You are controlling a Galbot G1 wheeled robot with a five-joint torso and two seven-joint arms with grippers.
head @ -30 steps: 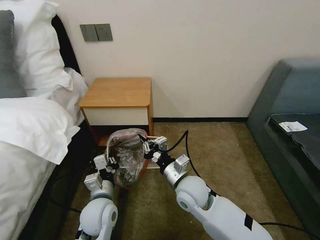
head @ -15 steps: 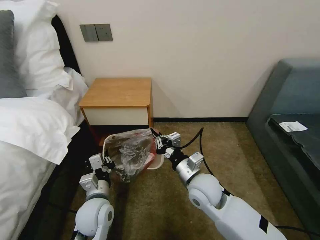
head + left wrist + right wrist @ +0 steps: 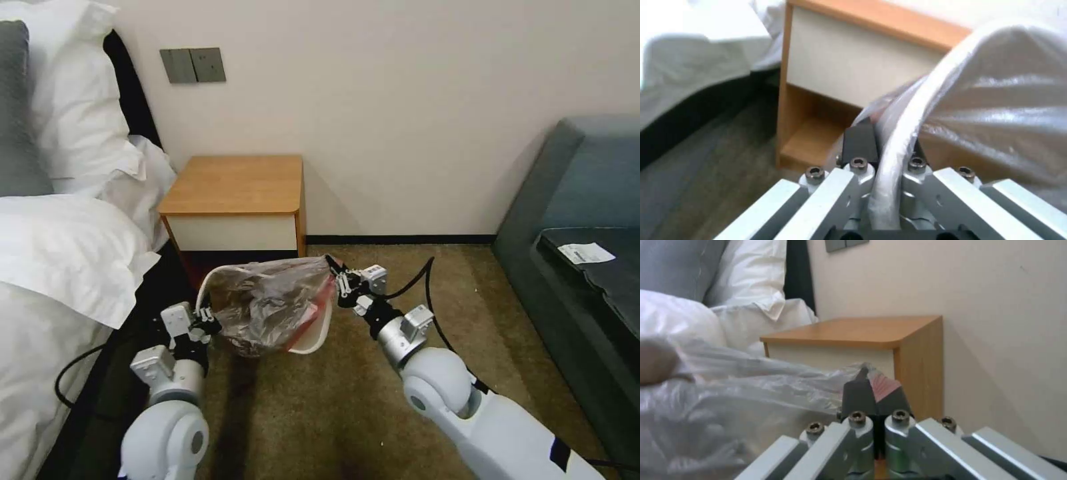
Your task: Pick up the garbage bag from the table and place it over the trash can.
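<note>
Head view showed both grippers had spread apart, stretching the garbage bag across the trash can. Left gripper fingers clamped bag and rim; right gripper fingers pinched its red band, so seating remained.

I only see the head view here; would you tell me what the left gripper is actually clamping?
Observer: The left gripper is shut on the bin: its white rim runs between the fingers, with bag film lying over it.
Operator: Thank you. And what does the right gripper hold?
Observer: The right gripper is shut on the bag's edge, pinching the red band at its fingertips.
</note>
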